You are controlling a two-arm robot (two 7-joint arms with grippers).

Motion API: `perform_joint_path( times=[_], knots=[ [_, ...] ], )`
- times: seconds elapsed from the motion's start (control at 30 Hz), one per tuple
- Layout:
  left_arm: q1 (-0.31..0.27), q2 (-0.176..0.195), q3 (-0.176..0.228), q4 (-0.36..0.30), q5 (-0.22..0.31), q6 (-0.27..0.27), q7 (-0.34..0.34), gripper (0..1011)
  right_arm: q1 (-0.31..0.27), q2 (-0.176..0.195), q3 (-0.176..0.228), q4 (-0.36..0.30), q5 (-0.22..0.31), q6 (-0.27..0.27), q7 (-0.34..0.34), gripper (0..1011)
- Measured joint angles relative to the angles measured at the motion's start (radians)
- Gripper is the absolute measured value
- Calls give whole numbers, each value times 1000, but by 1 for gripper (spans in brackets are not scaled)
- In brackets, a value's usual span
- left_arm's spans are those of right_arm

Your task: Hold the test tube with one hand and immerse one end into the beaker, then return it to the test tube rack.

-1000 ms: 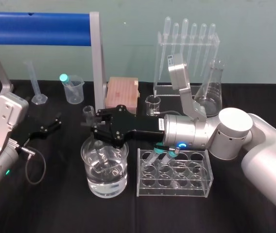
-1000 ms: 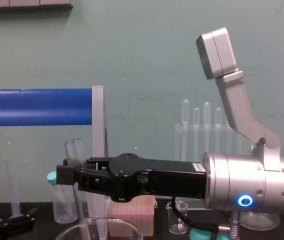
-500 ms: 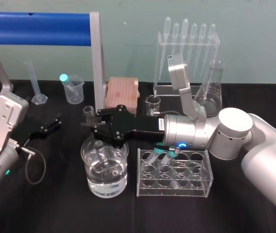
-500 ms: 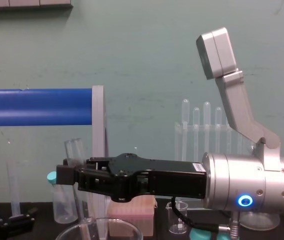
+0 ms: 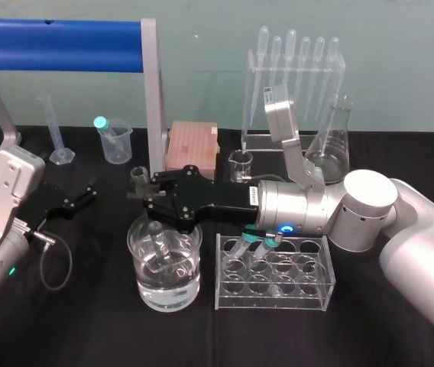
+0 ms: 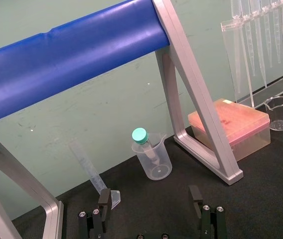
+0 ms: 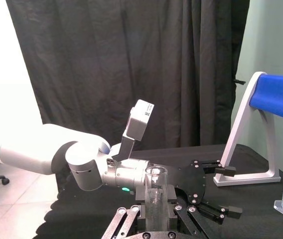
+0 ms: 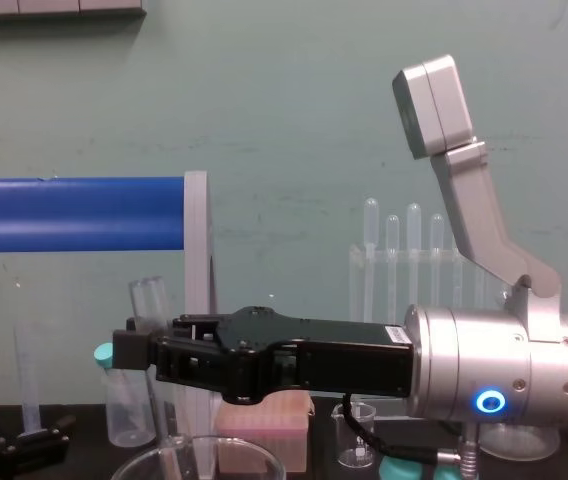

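Note:
The test tube (image 5: 138, 177) is a clear glass tube, tilted, with its lipped top above my right gripper (image 5: 148, 202) and its lower end down inside the beaker (image 5: 145, 284). That wide glass beaker holds water and stands left of the clear test tube rack (image 5: 274, 273). My right gripper is shut on the test tube just below its rim. The chest view has the test tube (image 8: 150, 300) rising from the right gripper (image 8: 132, 350) over the beaker rim (image 8: 144, 463). In the right wrist view the tube (image 7: 155, 191) stands between the fingers. My left gripper (image 6: 150, 199) rests open at the far left.
A plastic beaker (image 5: 115, 141) with a teal-capped tube, a graduated cylinder (image 5: 55, 134) and a pink box (image 5: 192, 144) stand behind. A small glass beaker (image 5: 240, 164), a pipette stand (image 5: 293, 84) and a conical flask (image 5: 331, 145) are at the back right. A blue bar frame (image 5: 64, 34) crosses the left.

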Motion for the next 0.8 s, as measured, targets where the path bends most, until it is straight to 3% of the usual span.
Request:
perform_joint_path(
  times=[0.8],
  knots=[
    [0, 0, 0, 0, 0, 0, 0, 1000, 0, 0, 0, 0, 0, 0, 0, 225]
  ],
)
